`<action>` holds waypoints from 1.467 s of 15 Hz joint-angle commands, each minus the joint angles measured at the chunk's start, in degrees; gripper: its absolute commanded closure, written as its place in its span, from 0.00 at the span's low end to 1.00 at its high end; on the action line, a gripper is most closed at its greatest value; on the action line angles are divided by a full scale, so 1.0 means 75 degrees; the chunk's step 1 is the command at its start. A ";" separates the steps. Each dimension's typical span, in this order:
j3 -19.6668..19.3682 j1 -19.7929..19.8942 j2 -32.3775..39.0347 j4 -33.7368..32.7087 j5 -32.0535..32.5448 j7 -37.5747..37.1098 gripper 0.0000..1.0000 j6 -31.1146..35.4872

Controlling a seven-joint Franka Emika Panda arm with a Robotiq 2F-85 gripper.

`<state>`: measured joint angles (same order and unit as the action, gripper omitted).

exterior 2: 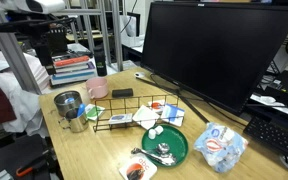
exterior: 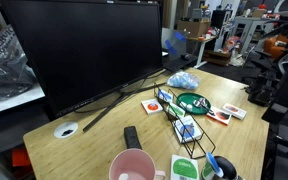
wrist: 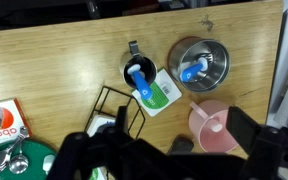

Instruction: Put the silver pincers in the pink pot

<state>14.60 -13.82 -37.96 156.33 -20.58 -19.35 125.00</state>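
The silver pincers [exterior 2: 162,152] lie on the flat dark green dish [exterior 2: 164,146] near the table's front edge. In the wrist view they [wrist: 6,160] show at the bottom left on the dish [wrist: 36,166]. The pink pot [wrist: 212,122] stands upright and empty on the wooden table. It also shows in both exterior views [exterior: 132,166] [exterior 2: 97,89]. My gripper [wrist: 183,118] hangs high above the table, open and empty, with its right finger by the pot. The pincers lie far to its left.
A black wire rack [wrist: 119,110] stands between the dish and the pot. Two metal cups [wrist: 200,62] and a green-and-white card [wrist: 160,93] lie close by. A black remote [exterior: 131,135] lies near the pot, and a big monitor [exterior: 84,50] stands behind.
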 commanded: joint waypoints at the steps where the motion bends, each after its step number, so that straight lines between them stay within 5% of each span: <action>1: -0.0006 0.0002 -0.0004 -0.0012 0.0008 -0.0002 0.00 -0.0022; 8: -0.0135 0.0464 0.0230 0.0041 0.0122 -0.0346 0.00 0.0132; 15: -0.0300 0.2480 0.0802 0.0403 0.1493 -0.2079 0.00 0.0648; 16: -0.0563 0.2099 0.0686 0.0406 0.1235 -0.1526 0.00 0.0453; 22: -0.0487 0.2288 0.0806 0.0397 0.1469 -0.2032 0.00 0.0526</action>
<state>11.81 4.14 -31.97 159.35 -10.16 -34.16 129.00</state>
